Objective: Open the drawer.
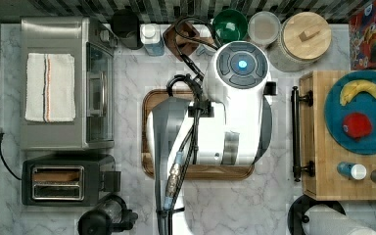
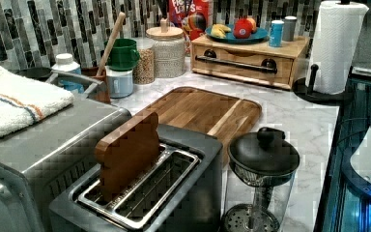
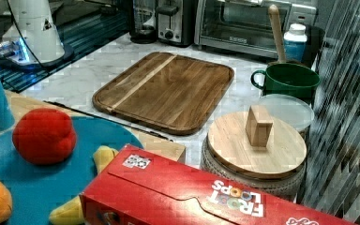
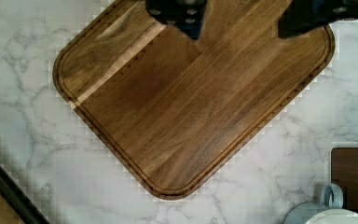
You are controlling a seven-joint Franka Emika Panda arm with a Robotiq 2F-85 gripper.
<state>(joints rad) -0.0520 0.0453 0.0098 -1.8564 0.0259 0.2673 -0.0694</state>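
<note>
The drawer [image 1: 345,134] sits shut at the top view's right, its black handle [image 1: 296,133] untouched. The gripper [image 4: 240,21] hangs above the tray [image 4: 191,98], fingers apparently apart and empty. Reaching for the handle likely comes next.

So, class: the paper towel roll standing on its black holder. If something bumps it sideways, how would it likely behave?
The paper towel roll stands tall on a small black base, so it looks top-heavy and could tip. It is probably light for its bulk, being paper. Its soft sheets would likely dent, and the roll may spin on the post.
</note>
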